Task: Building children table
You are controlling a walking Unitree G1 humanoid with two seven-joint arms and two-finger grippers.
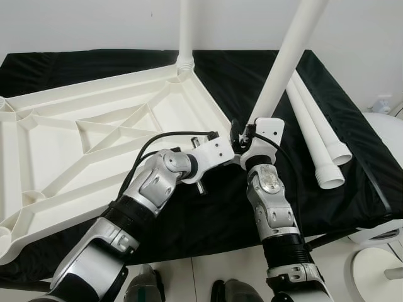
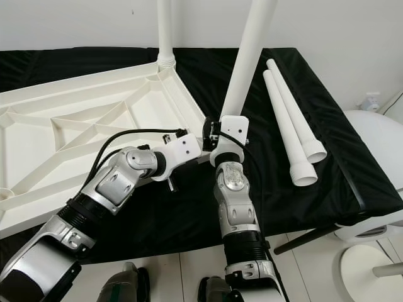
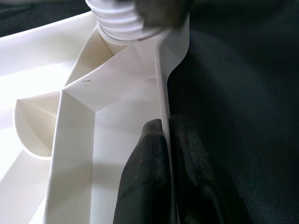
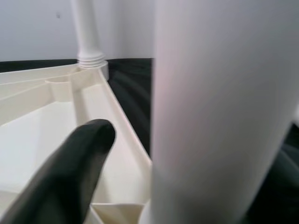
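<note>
A white ribbed tabletop [image 1: 94,126] lies upside down on a black cloth. One white leg [image 1: 186,31] stands upright in its far corner socket. My left gripper [image 3: 166,140] is shut on the tabletop's near rim [image 3: 161,88], one black finger on each side of the thin wall. My right gripper [image 1: 238,137] is open around a second white leg [image 1: 286,56], which leans up and to the right with its lower end at the near right corner of the tabletop. In the right wrist view one finger [image 4: 70,172] shows beside that leg [image 4: 210,112]; the other finger is hidden.
Two loose white legs [image 1: 321,138] lie side by side on the black cloth [image 1: 352,182] at the right. A white round object [image 1: 384,119] stands past the table's right edge. A white wall runs close behind the table.
</note>
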